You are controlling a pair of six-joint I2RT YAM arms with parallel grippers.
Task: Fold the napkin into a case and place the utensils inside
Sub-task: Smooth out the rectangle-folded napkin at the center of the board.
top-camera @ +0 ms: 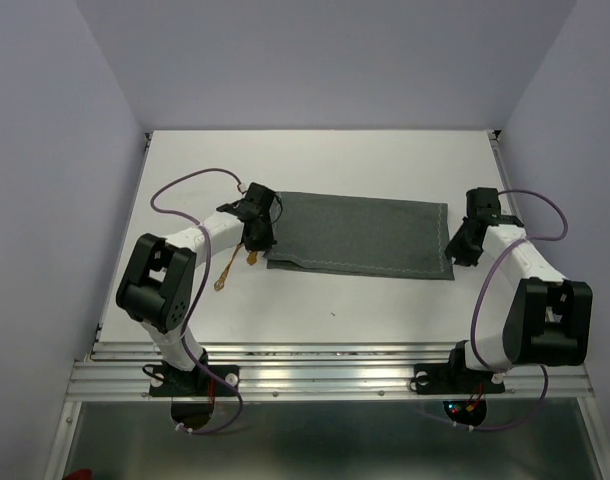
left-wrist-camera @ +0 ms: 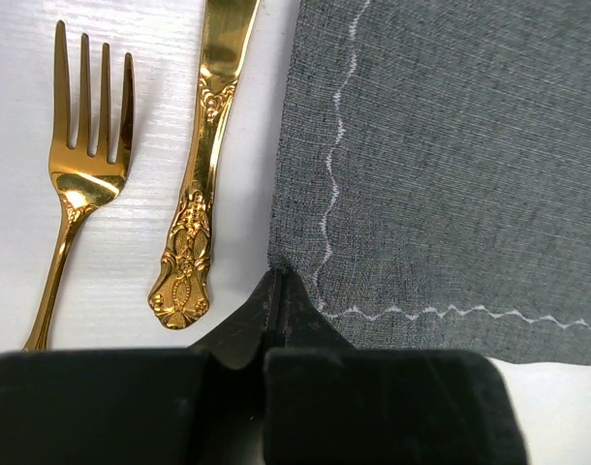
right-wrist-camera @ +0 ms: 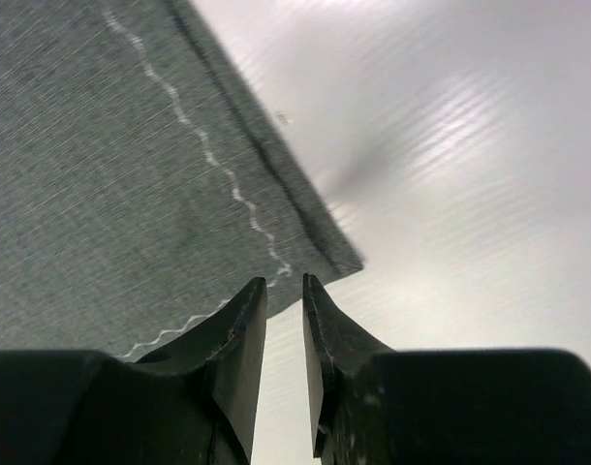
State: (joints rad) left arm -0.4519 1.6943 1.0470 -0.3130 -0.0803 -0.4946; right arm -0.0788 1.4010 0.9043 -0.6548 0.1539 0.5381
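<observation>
**Left corner clamped, right corner flanked**

Shows the napkin (top-camera: pixel 360 236) folded into a long, flat, dark grey strip in the middle of the white table (top-camera: pixel 315 160). Long axis running left to right, pale zigzag hem along the near edge and both ends.

Finds the utensils just off its left end. A gold knife (left-wrist-camera: pixel 203 165) beside the cloth edge but not touching it, a gold fork (left-wrist-camera: pixel 77 165) farther out. Both roughly parallel to that short edge, handles toward the left wrist camera, tines pointing away.

Puts the left gripper (left-wrist-camera: pixel 276 281) low at the near-left corner, arm bent at the elbow and reaching in from the side. Fingers clenched tight, seemingly nipping the very corner, though the tips hide the contact.

Puts the right gripper (right-wrist-camera: pixel 284 286) at the near-right corner, forearm angled inward. Fingers a narrow slit apart, grasping nothing, the corner just ahead of the tips.
</observation>
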